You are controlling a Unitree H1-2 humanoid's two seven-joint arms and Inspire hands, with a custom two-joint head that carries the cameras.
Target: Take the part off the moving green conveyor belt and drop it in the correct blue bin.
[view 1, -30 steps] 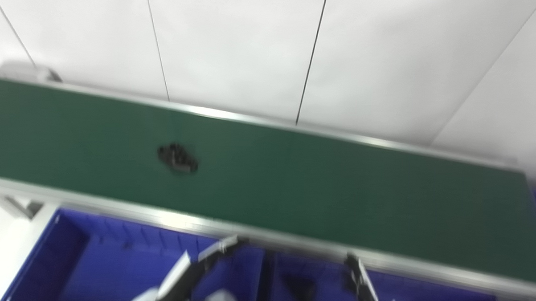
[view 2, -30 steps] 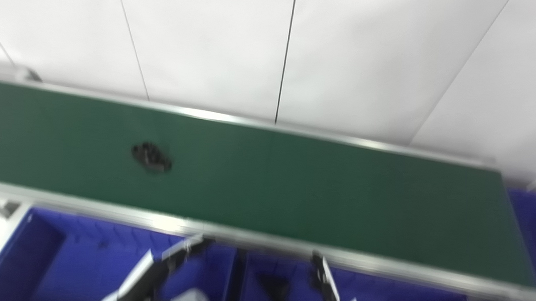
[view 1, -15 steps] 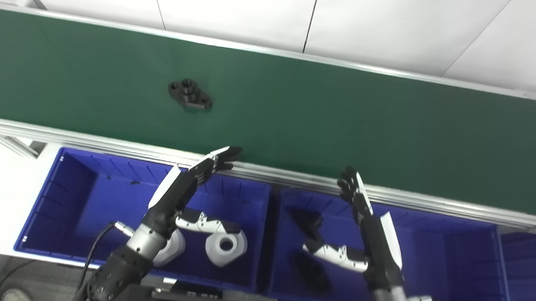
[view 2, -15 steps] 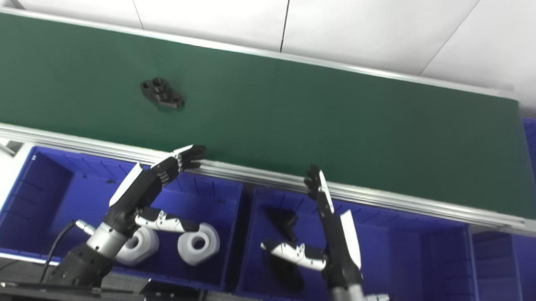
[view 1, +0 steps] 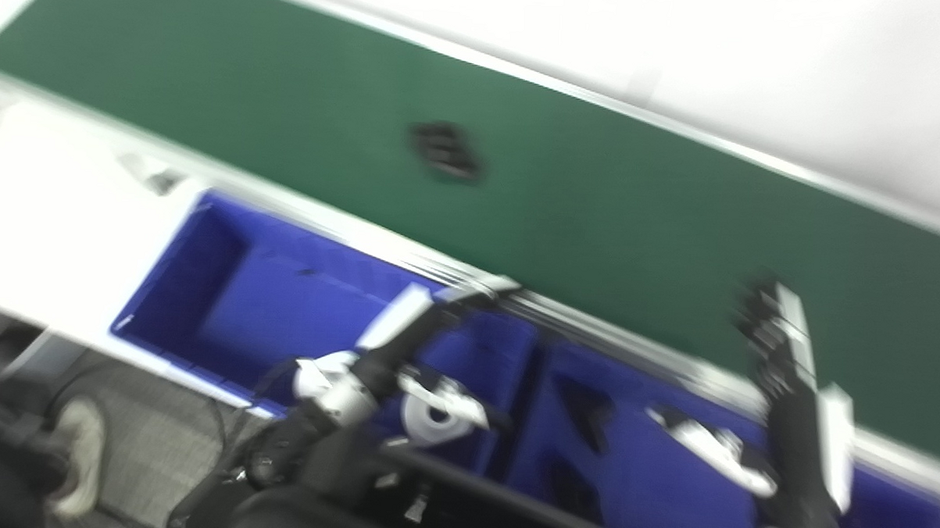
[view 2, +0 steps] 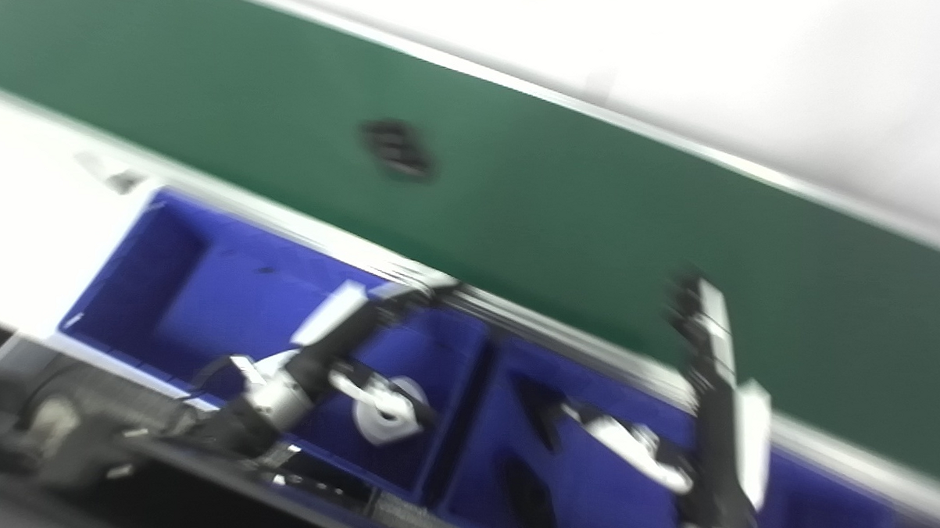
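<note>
Both views are blurred by camera motion. A small black part (view 1: 445,150) lies on the green conveyor belt (view 1: 636,199), left of centre. My left hand (view 1: 425,329) is open and empty, fingers stretched toward the belt's near rail, over the left blue bin (view 1: 235,287). My right hand (view 1: 783,369) is open and empty, fingers pointing up over the belt's near edge, above the middle blue bin (view 1: 650,473). The part is well up and left of my right hand, and roughly straight up from my left hand.
The left bin holds a white part (view 1: 433,419). The middle bin holds dark parts (view 1: 582,412). An aluminium rail (view 1: 593,323) runs between belt and bins. A white table surface (view 1: 57,210) lies at left, with floor and cables below.
The whole picture has tilted and shifted, so the camera has moved. The black part has travelled right along the belt. Both hands stay open by the near rail.
</note>
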